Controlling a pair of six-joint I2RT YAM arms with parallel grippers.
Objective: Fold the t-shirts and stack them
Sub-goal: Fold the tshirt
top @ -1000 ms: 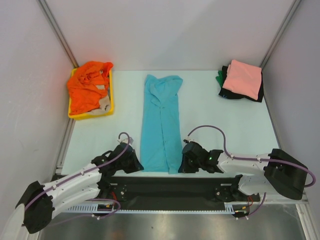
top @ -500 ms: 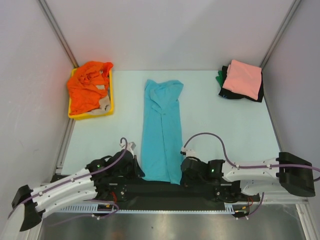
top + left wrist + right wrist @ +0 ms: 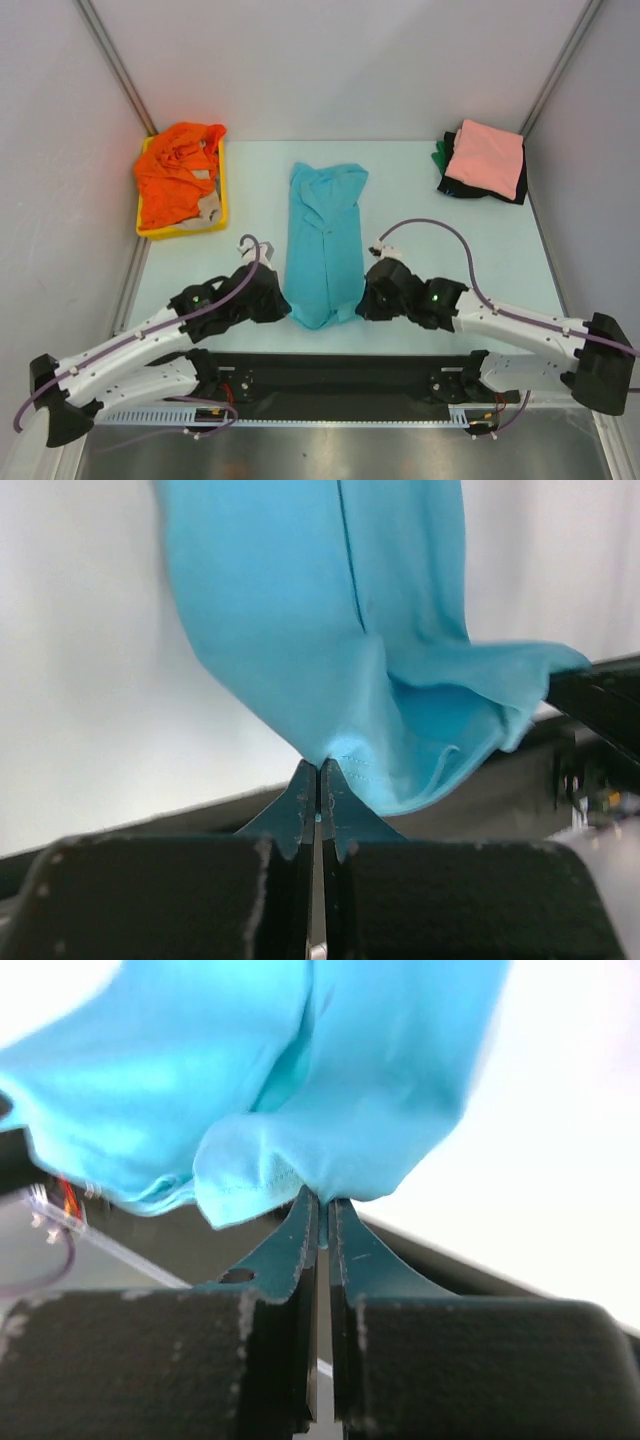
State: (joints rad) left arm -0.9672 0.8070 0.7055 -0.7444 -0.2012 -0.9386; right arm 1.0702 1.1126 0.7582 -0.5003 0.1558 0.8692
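Top external, lower middle: my left jaws and right jaws now pinch the turquoise t-shirt (image 3: pixel 325 235) by its hem. They have lifted it up, so the fold has begun.

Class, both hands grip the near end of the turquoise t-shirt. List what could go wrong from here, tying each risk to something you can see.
1. The left hand and right hand pinch only the very edge of the turquoise t-shirt at their tips, so it may slip out.
2. The cloth sags loose between the two hands, so the fold may land crooked or bunched.
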